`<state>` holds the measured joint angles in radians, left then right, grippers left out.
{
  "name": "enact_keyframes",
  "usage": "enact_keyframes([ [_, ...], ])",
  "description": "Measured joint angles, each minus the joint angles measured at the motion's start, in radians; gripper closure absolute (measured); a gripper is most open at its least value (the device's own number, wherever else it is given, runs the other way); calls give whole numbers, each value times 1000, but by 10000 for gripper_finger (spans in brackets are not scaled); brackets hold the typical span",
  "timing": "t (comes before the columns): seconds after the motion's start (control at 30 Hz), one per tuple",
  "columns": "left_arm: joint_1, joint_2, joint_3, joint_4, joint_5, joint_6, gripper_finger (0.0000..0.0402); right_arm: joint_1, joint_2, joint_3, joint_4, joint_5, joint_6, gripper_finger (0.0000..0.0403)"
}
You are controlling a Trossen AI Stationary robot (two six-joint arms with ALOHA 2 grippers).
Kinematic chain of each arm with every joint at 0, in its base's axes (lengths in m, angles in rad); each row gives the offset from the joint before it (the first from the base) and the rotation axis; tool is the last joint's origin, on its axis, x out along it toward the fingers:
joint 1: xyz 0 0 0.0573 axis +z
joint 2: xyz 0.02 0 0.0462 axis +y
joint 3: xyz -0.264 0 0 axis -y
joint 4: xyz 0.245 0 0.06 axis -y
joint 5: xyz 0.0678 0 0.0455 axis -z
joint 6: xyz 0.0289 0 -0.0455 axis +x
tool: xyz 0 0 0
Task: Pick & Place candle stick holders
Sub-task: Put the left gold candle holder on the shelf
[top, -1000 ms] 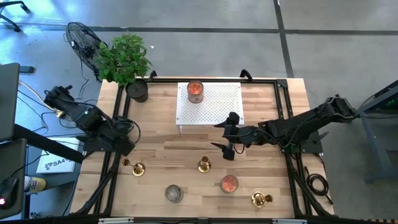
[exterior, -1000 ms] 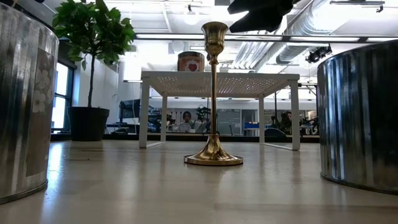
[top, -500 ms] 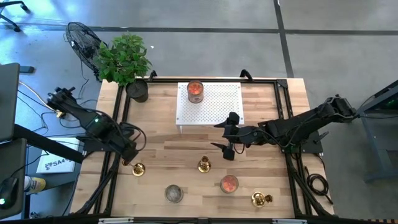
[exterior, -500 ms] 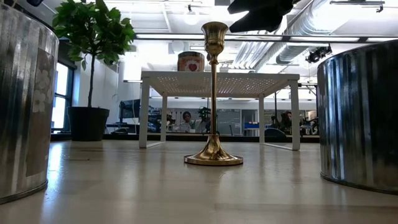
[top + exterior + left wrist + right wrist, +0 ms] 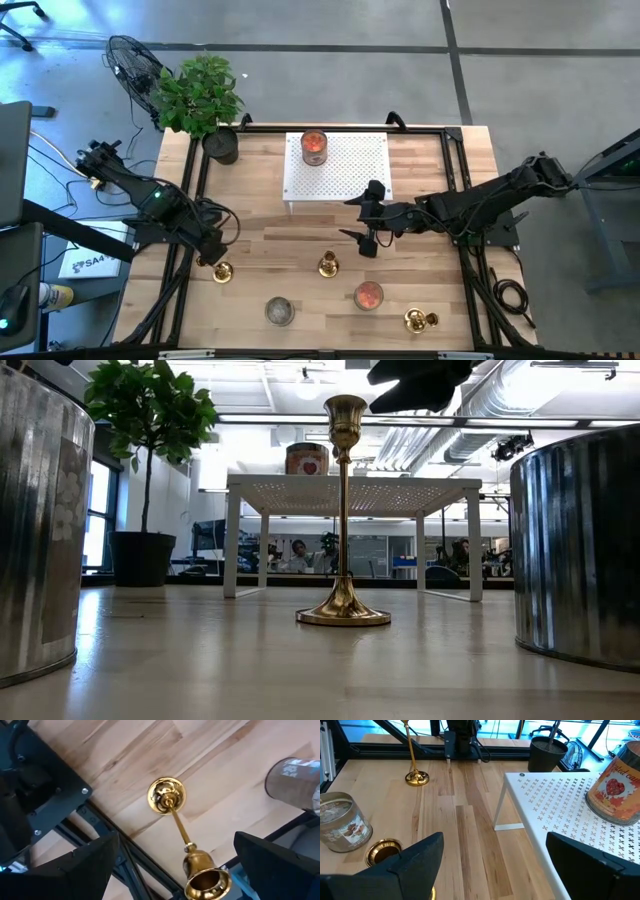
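While two grey metal tins (image 5: 40,520) loom large at either edge of the low view, a tall candle stick holder (image 5: 343,510) stands upright between them on the wooden tabletop (image 5: 300,240). From above, the front row holds a tin with a candle (image 5: 279,311), an orange-red candle jar (image 5: 368,295) and, near the front right corner, a gold holder (image 5: 418,320) (whether it stands or lies cannot be told). Farther back, the central holder (image 5: 328,265) sits just in front of the right gripper (image 5: 366,243), whose fingers are spread wide and hold nothing. At the left edge, the left gripper (image 5: 212,255) hangs right above another candle stick holder (image 5: 170,805), its fingers (image 5: 80,870) wide apart and empty, up near the holder's cup. Beyond them stands a white perforated stand (image 5: 340,165) carrying a second candle jar (image 5: 314,146), and a potted plant (image 5: 200,98) occupies the far left corner.
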<state>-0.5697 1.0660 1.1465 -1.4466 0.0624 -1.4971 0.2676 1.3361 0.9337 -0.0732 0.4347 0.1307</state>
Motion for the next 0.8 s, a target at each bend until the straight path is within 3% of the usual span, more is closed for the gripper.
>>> enact_keyframes([
  [0.53,-2,0,0,4,18,-27,15,0,0,0,-13,-1,3,57],
  [0.8,-90,0,0,5,5,-129,15,0,0,0,-14,-24,3,57],
])
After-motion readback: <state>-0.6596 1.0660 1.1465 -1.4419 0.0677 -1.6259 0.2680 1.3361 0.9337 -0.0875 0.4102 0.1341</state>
